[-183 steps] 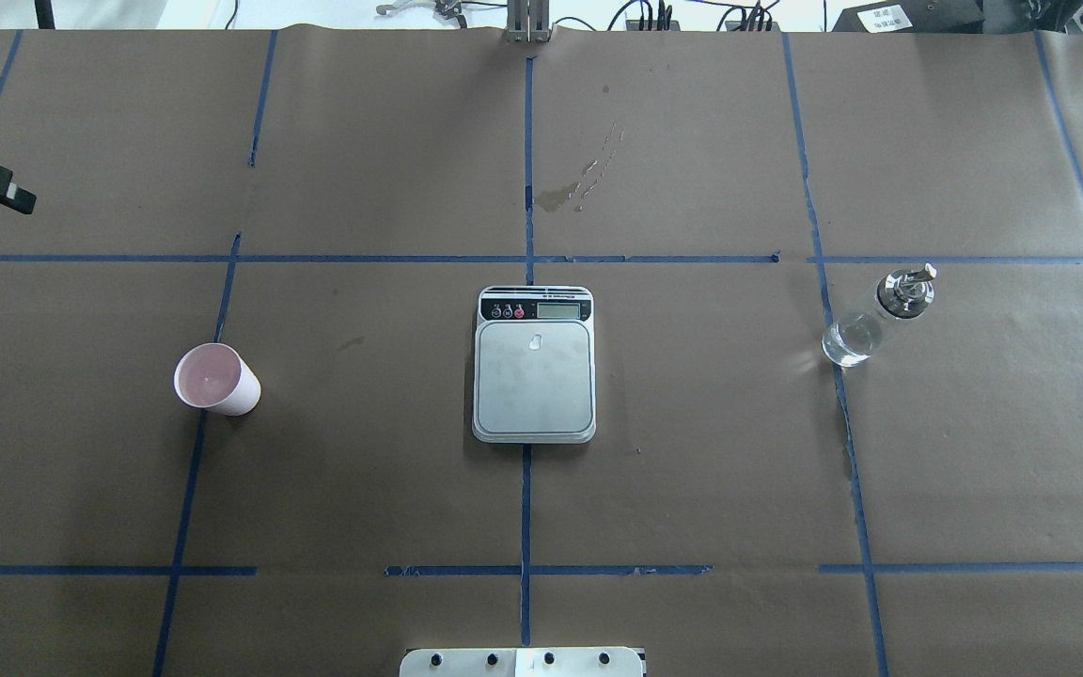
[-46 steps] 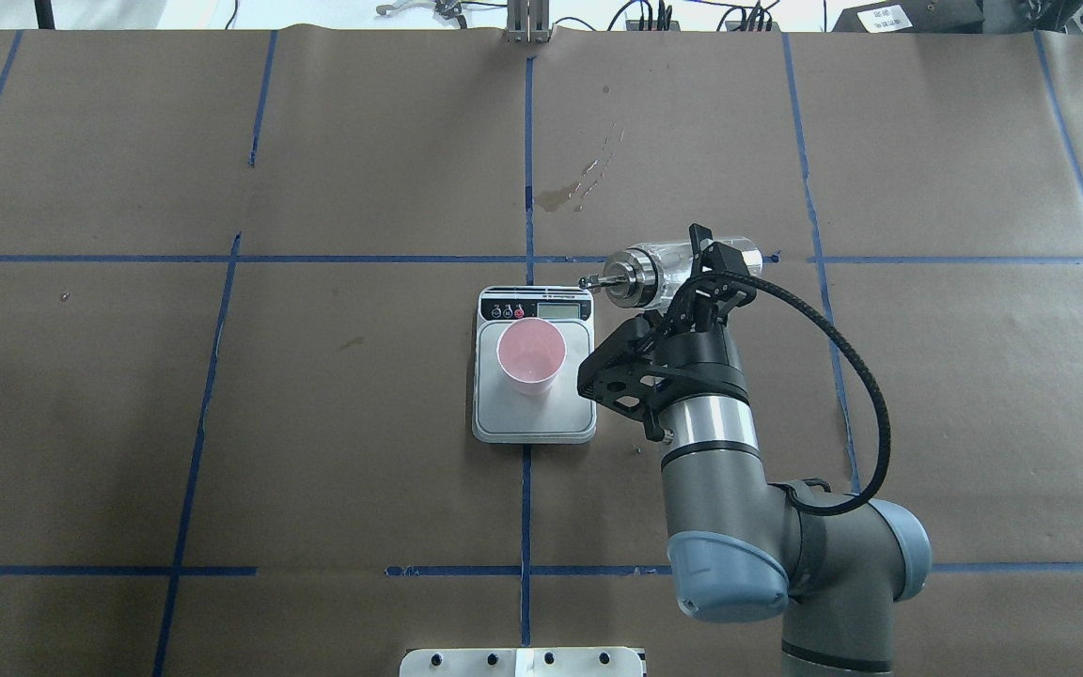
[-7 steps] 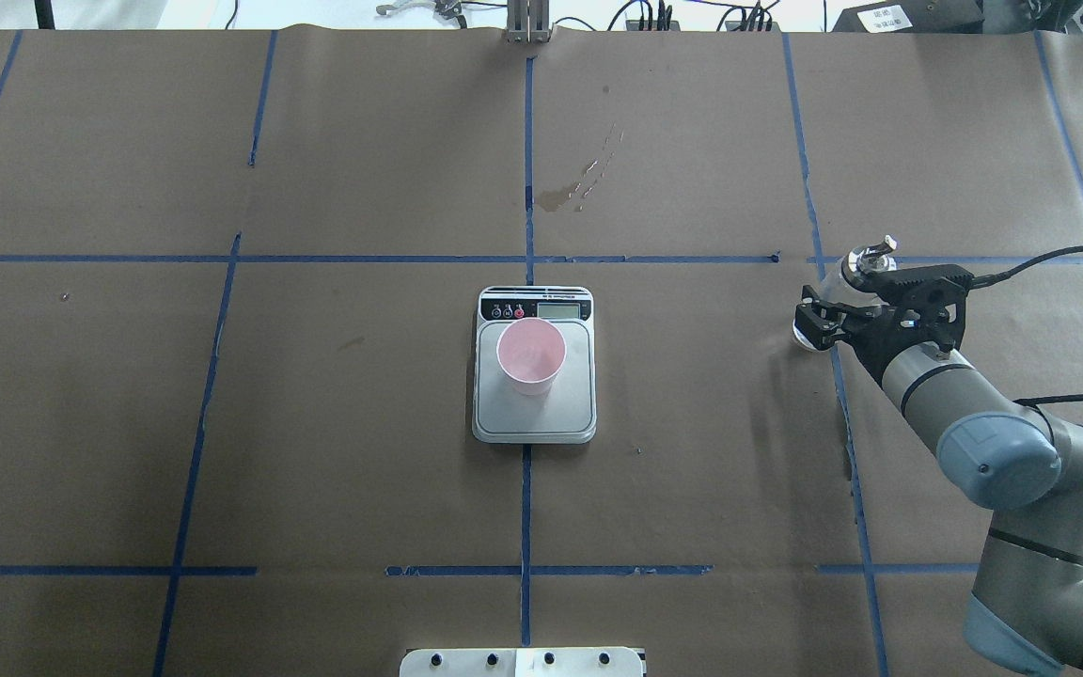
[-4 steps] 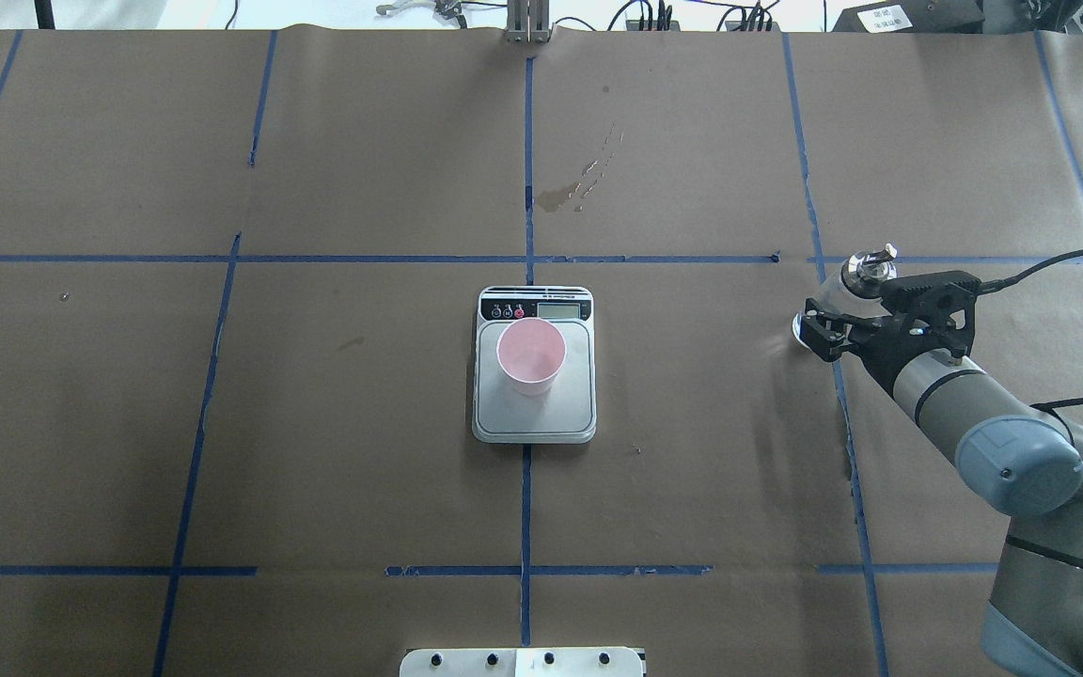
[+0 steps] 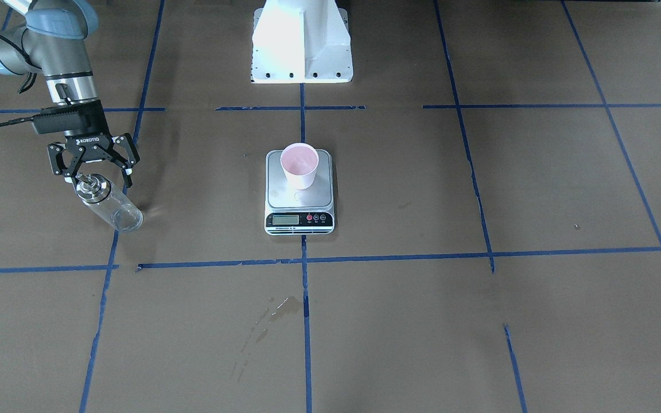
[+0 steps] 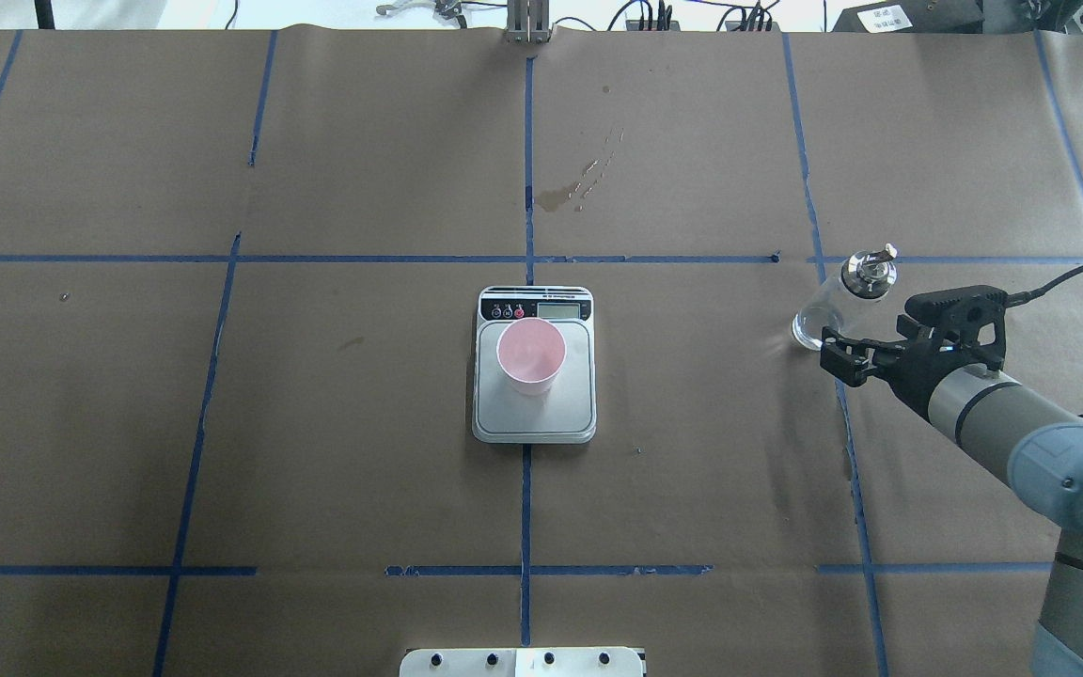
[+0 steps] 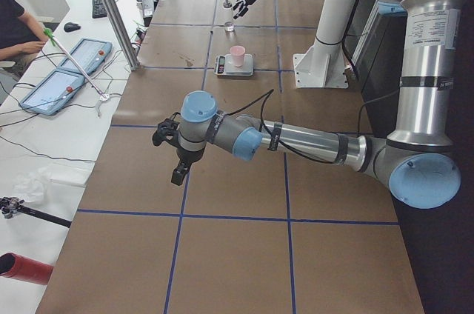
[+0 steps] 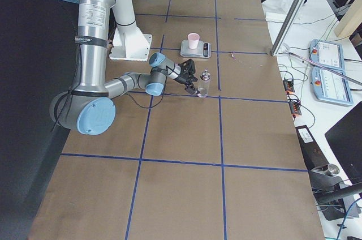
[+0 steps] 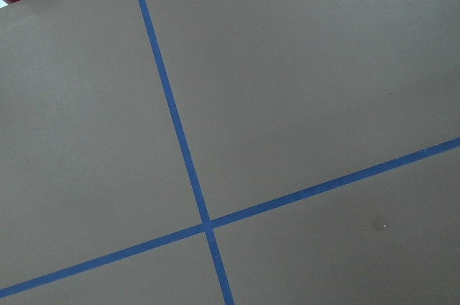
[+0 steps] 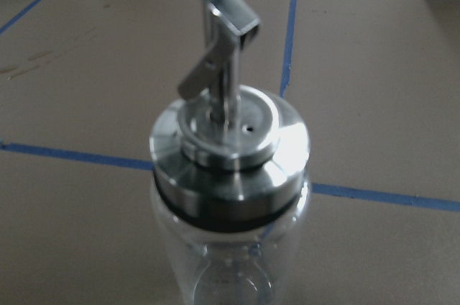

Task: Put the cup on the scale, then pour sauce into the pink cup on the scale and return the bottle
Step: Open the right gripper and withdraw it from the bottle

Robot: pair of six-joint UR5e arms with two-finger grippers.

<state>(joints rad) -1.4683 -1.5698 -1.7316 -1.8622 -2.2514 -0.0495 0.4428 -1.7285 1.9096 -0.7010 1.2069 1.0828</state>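
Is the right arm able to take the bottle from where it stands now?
Probably yes. The right tool is open close by the upright bottle, with nothing between them; the cup and scale are far off.

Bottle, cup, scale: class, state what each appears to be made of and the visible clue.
Bottle: clear, see-through body, glass or possibly hard plastic; cap polished metal, mirror-like glints. Cup: probably paper, matte, pink inside. Scale: brushed-steel-looking top, dull grey sheen; white body likely plastic.
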